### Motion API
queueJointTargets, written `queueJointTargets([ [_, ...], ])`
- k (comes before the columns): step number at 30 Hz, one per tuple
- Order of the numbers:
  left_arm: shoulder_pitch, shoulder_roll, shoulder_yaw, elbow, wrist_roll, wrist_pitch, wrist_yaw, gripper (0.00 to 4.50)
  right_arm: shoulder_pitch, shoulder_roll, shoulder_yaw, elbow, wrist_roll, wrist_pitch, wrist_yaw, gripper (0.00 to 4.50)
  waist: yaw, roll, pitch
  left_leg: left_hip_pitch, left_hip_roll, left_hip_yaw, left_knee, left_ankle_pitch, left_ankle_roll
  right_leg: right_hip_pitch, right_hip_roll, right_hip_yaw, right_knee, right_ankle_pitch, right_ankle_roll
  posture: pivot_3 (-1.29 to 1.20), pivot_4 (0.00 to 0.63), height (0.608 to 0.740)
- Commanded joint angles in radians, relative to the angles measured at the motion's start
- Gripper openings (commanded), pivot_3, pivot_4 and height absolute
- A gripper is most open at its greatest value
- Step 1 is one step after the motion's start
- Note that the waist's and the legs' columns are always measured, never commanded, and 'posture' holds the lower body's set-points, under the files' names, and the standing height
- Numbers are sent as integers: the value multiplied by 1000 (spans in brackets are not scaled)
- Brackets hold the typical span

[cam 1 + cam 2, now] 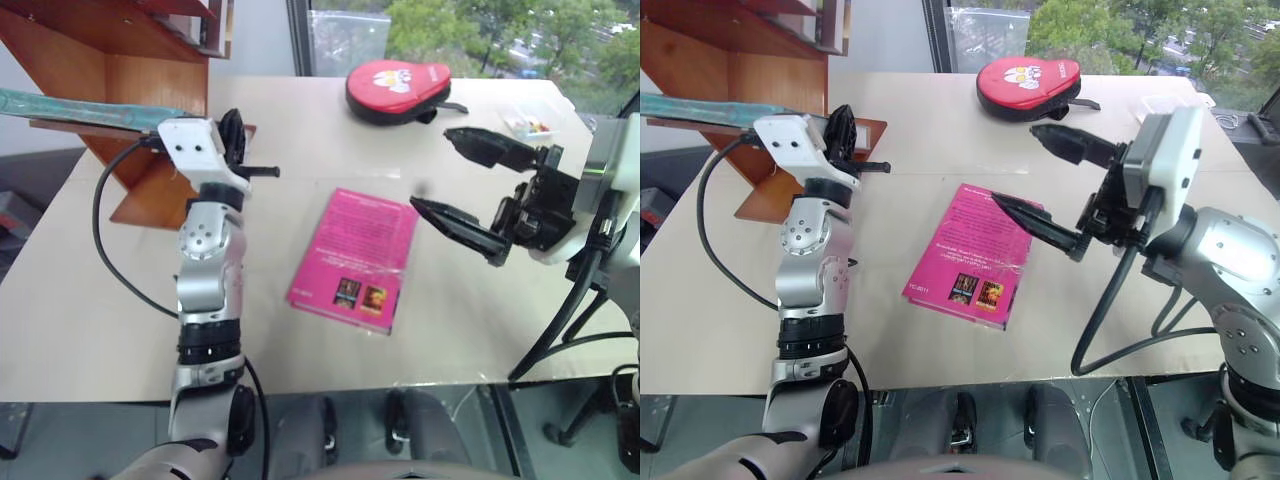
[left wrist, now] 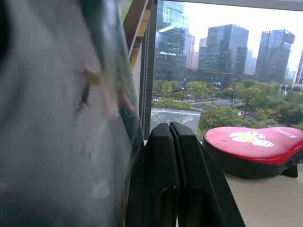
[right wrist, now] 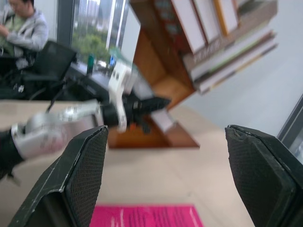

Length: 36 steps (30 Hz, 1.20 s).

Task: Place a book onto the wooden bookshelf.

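Note:
The teal book stands upright on a low slanted board of the reddish-brown wooden bookshelf, seen edge-on, and its worn cover shows close beside my left gripper. My left gripper is just right of the book's end, above the shelf's foot. Its two black fingers are pressed together with nothing between them, and the gripper points along the shelf's base. My right gripper hangs open over the table, right of the pink book, with nothing between its fingers.
A bright pink book lies flat mid-table. A red heart-shaped case sits at the far edge by the window. Several books stand on an upper shelf board. A person sits on a chair beyond the table.

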Motion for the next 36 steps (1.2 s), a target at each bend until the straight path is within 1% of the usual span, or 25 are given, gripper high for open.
queueJointTargets([
  [1,11,10,13,-21,-24,-12,-23,58,-53,42,57,-19,-5,-11,-40,4041,-1,0,0,0,0,0,0,0,0,0,0,0,0,0,0,0,150,740],
  [4,62,26,-33,-54,-76,0,-145,58,-75,63,80,-7,-15,-14,-49,4041,0,0,0,0,0,0,0,0,0,0,-1,0,0,0,0,0,150,740],
  [8,147,57,-80,-116,-197,64,-329,58,-80,68,85,3,-16,-13,-49,4041,8,0,0,-2,-1,-1,0,0,0,0,-2,-1,0,0,0,0,150,740],
  [12,213,106,-89,-151,-265,125,-434,58,-54,45,76,6,-15,6,-45,4041,8,0,0,-2,-1,-1,0,0,0,-1,-2,-1,-1,0,0,0,150,740],
  [16,271,174,-62,-176,-328,206,-504,58,83,-60,62,27,-44,86,-29,4041,14,0,0,-2,-1,-2,0,0,0,0,-2,-2,-1,0,0,0,150,740],
  [19,335,254,-4,-185,-383,264,-560,58,224,-137,-6,44,-71,121,-28,4041,17,0,0,-2,-1,-1,0,-1,1,-1,-3,-1,-1,0,0,0,150,740],
  [22,416,359,95,-184,-476,295,-690,899,429,-212,-159,36,-110,124,29,4041,23,0,0,-3,-1,-1,0,-1,0,-2,-2,-1,-1,-1,0,0,150,740],
  [23,436,384,113,-184,-495,310,-715,1335,481,-225,-202,34,-114,121,46,4041,24,0,0,-4,-1,-1,-1,-1,0,-3,-2,-1,-1,-2,2,0,150,740],
  [24,451,404,126,-183,-506,324,-725,1651,526,-233,-238,32,-116,118,62,4041,24,0,0,-4,-1,-1,-1,-1,0,-3,-2,-1,-1,-2,3,0,150,740],
  [25,463,420,135,-183,-508,336,-724,2218,565,-238,-270,30,-119,116,76,4041,24,0,0,-4,-1,-1,-1,-1,0,-4,-2,-1,-1,-3,4,0,150,740],
  [28,524,492,187,-191,-504,359,-753,3232,732,-239,-411,27,-146,112,148,4041,27,0,0,-4,-1,-2,-1,-1,0,-3,-3,-2,-2,-5,1,0,150,740],
  [29,543,511,201,-193,-497,355,-761,3634,771,-233,-443,26,-154,106,163,4041,27,0,0,-3,-1,-2,-1,-1,0,-2,-3,-2,-2,-5,1,0,150,740],
  [30,564,529,208,-195,-482,346,-770,4146,809,-223,-467,23,-156,102,178,4041,27,0,0,-3,-1,-2,-1,-3,-2,-2,-4,-2,-2,-6,0,0,150,740],
  [31,582,546,211,-197,-472,343,-780,4446,843,-217,-485,19,-162,95,192,4041,26,0,0,-3,-1,-2,-1,-3,-3,-3,-4,-2,-2,-6,0,0,150,740],
  [33,601,563,223,-195,-478,337,-805,4446,889,-208,-502,12,-179,77,213,4041,26,1,0,-3,-1,-2,-1,-5,0,-2,-4,-2,-2,-6,0,0,150,740],
  [36,598,575,228,-172,-471,323,-828,4446,906,-199,-505,11,-193,61,222,4041,25,1,0,-3,0,-2,-1,-6,0,-4,-8,-2,-2,-6,0,0,150,740],
])
